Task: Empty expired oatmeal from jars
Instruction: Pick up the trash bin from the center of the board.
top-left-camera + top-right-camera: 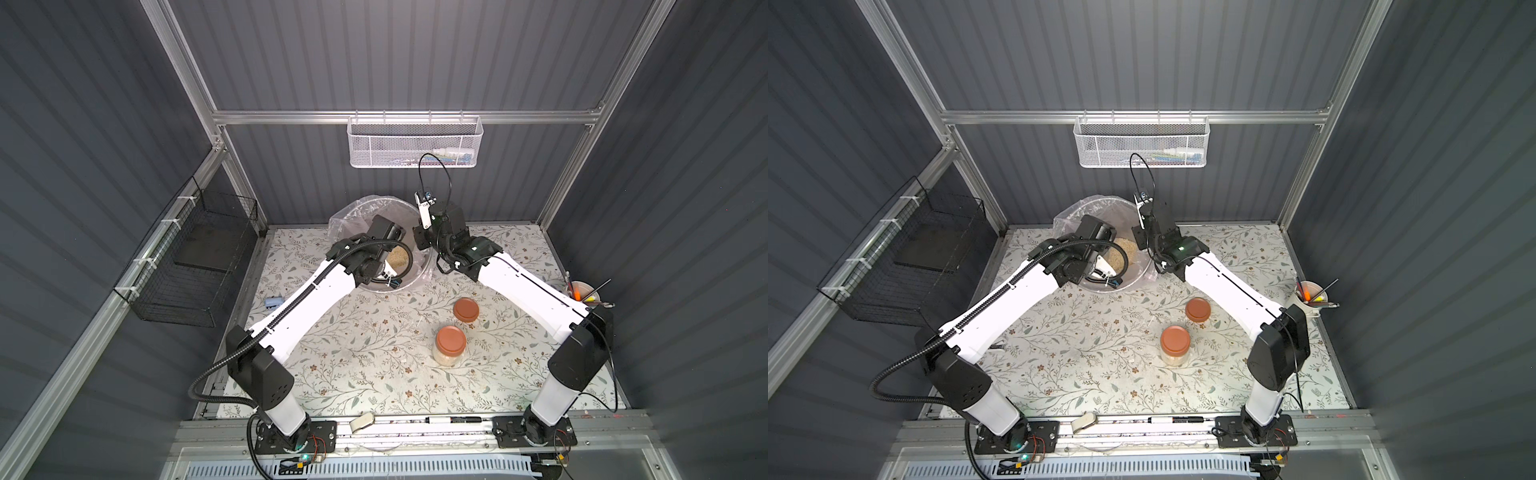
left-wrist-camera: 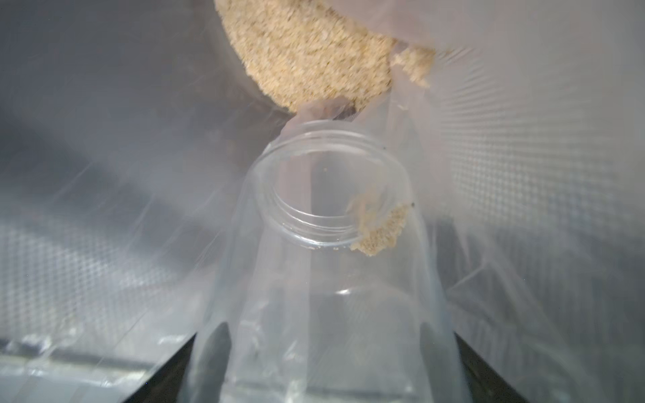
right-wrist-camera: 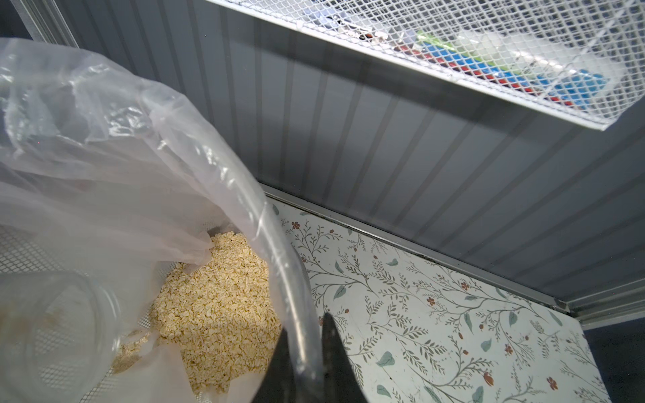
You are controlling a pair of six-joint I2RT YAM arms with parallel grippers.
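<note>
Open jar [image 2: 328, 265] clear and glossy like glass, oatmeal [image 3: 216, 307] dry, flaky, matt, bin liner [image 3: 104, 157] of thin, wrinkled, shiny plastic, wall basket [image 3: 488, 52] of white metal mesh, table [image 1: 353, 365] matt, flower-printed

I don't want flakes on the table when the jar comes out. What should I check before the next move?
1. Open jar emptied: not ok, an oatmeal clump clings at its mouth.
2. Mouth over the bin: ok, inside the liner.
3. Left tool gripping jar: ok.
4. Right tool pinching bin rim: ok.
5. Second jar: not ok, lid on, oatmeal inside.
</note>
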